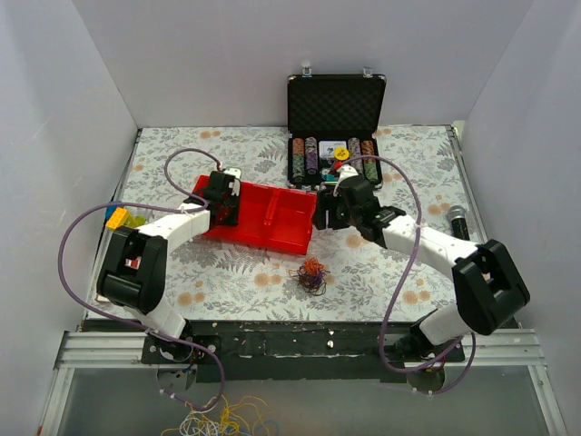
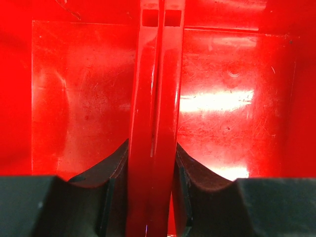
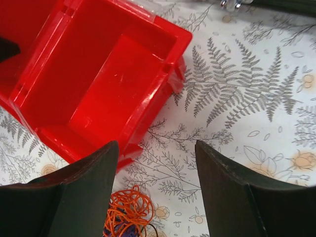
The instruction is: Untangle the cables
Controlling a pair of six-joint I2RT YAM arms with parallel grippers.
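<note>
Clearly nothing is untangled yet: the thin orange, purple and dark cables (image 1: 311, 272) lie knotted at lower centre of the top view. My left gripper (image 2: 152, 153) pinches the left divider (image 2: 153, 89) of the red plastic bin (image 1: 283, 239); my right gripper (image 3: 155, 148) hangs wide open, empty.

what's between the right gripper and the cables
Nothing but patterned cloth: the right wrist view shows the cables lying near the open right gripper, with the red tray off beside.

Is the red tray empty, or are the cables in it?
Empty: all three compartments of the red tray show bare plastic; the cables lie in one tangle on the table outside it.
</note>
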